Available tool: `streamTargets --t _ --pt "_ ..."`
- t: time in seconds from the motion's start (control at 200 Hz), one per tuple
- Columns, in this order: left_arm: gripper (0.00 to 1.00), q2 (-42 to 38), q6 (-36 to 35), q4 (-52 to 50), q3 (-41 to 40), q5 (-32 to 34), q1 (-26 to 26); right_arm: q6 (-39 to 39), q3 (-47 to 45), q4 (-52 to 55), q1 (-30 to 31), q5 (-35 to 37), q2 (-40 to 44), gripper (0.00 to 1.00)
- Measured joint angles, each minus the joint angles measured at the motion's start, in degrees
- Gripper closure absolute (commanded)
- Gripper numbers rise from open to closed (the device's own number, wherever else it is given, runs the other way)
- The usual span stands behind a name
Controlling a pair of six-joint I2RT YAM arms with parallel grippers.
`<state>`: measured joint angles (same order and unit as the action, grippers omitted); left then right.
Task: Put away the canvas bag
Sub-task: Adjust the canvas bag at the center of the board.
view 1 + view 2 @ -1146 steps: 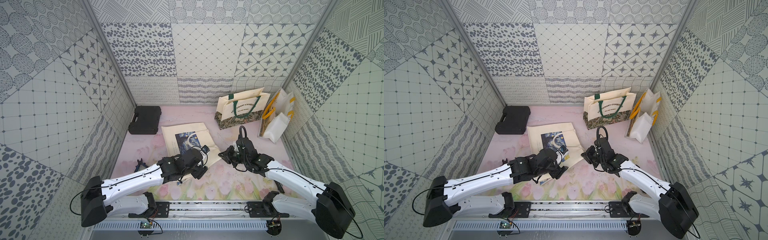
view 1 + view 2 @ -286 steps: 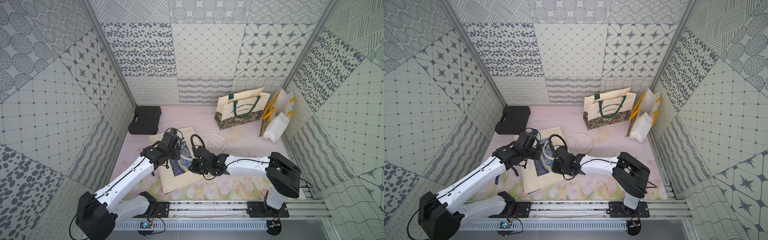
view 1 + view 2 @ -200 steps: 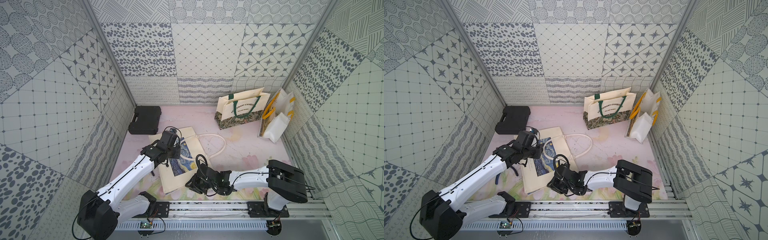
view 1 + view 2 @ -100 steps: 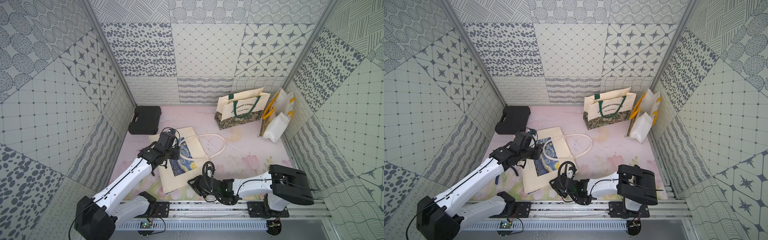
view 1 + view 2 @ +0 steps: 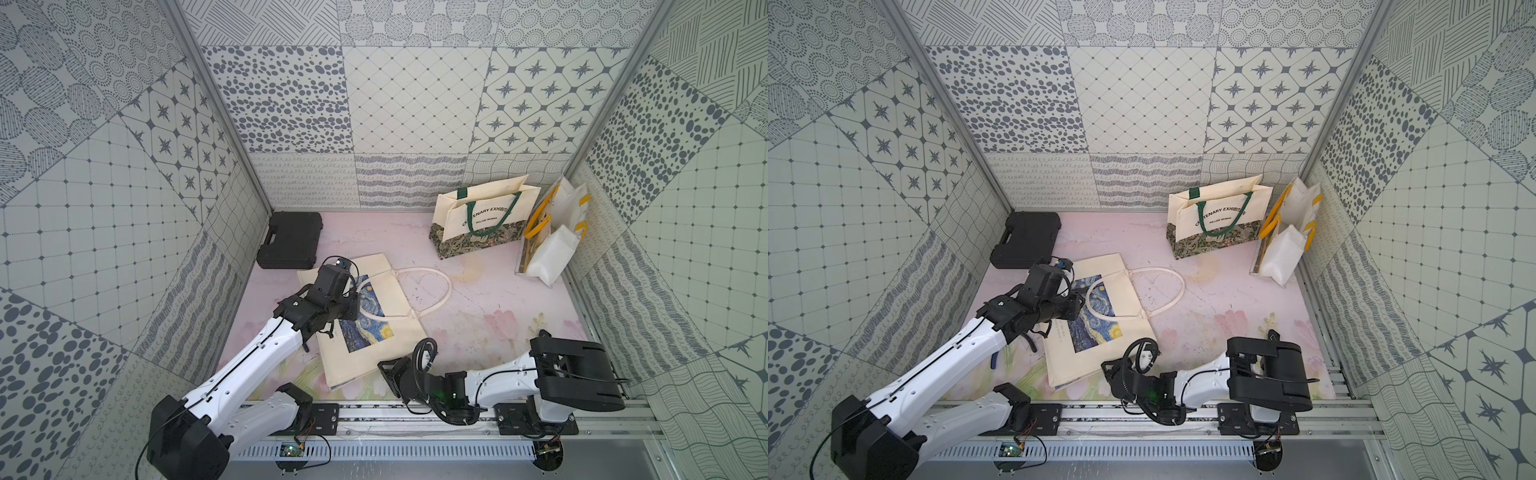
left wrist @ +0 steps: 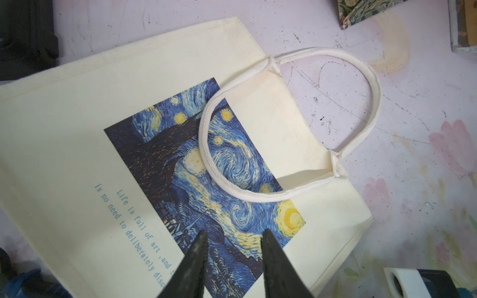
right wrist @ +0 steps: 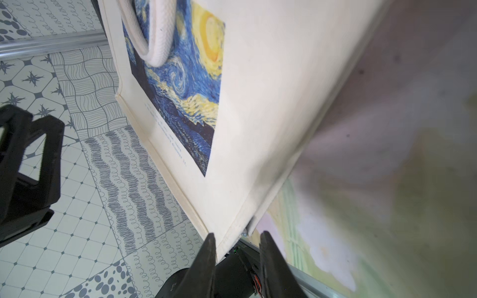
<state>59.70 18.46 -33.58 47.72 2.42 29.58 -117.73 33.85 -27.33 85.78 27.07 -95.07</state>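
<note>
Canvas bag (image 5: 374,332) flat on pink floral counter (image 5: 478,316), left of centre: cream woven rectangle, swirled blue-yellow print (image 6: 160,154), rounded webbing handle loops (image 6: 371,77). Left end effector (image 6: 233,232) above print, tapered black fingers parted, nothing between. Right end effector (image 7: 237,233) low at bag's stitched near corner, parted, not clamped.

Canvas bag (image 5: 370,361) — cream, blue-yellow swirl print facing up — lying flat; one handle (image 6: 204,144) across print, other splayed outward.
</note>
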Motion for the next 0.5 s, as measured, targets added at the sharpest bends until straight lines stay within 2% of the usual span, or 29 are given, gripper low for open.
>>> streamTargets --t 0.5 --pt "0.64 -0.5 0.0 0.0 -0.8 -0.5 0.0 -1.2 -2.1 -2.8 0.0 2.7 -3.2 0.7"
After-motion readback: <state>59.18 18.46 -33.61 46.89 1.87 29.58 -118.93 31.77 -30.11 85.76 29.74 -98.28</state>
